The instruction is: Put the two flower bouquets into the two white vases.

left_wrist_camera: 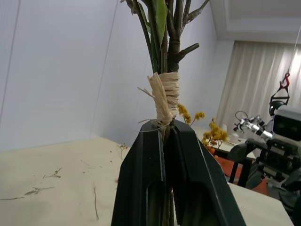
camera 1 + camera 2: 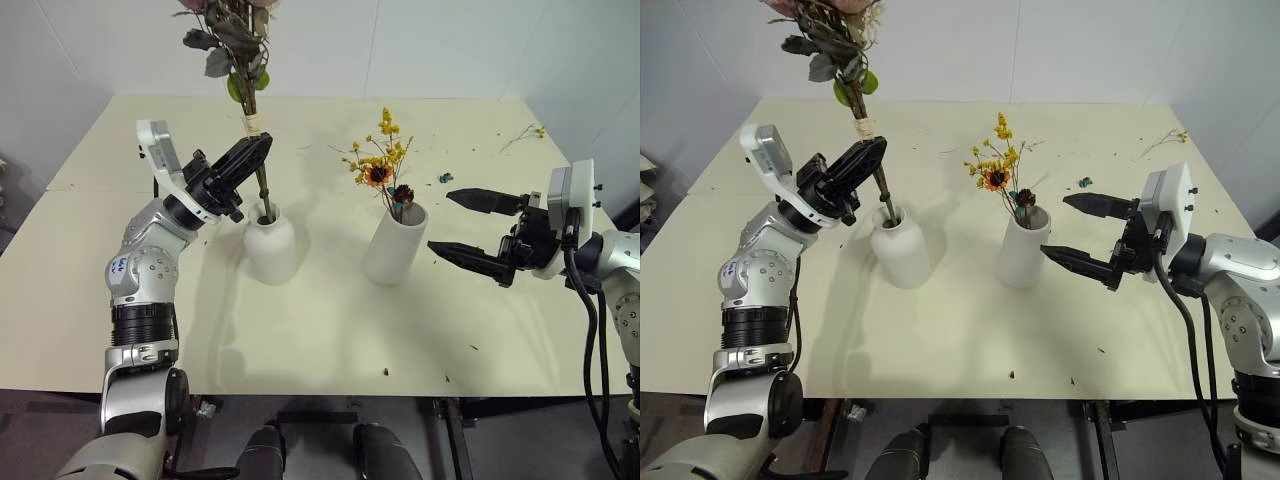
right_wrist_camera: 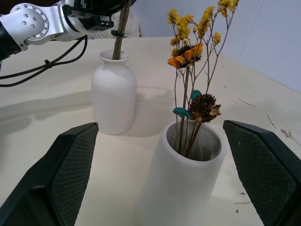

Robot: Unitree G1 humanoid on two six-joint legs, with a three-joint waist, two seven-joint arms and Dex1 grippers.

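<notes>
The rose bunch [image 2: 232,45] stands tall and nearly upright, its stems reaching down into the narrow neck of the squat white vase [image 2: 271,245] on the left half of the cream table [image 2: 330,330]; a raffia tie [image 1: 164,96] binds the stems just above the grip; the left gripper [image 2: 245,160] is clamped tight on those stems a little above the vase mouth, its two black fingers [image 1: 141,188] pressed together around them; the blooms and dark leaves rise above the top of the head view.

The small yellow-orange bunch [image 2: 385,160] already stands in the taller wide-mouthed vase [image 2: 394,245], just to the right of the squat one, the two vases near each other but apart; its thin stems lean against the inner rim, with a dark dried flower head [image 3: 205,108] low at the mouth.

The right gripper [image 2: 470,228] hangs level just to the right of the taller vase, fingers spread wide and holding nothing, one finger higher than the other and both pointing towards the vase without touching it.

Loose twigs and scraps [image 2: 525,135] lie scattered near the far right corner of the table; a small teal scrap [image 2: 444,178] lies behind the taller vase; a few crumbs sit near the front edge; white walls stand behind.
</notes>
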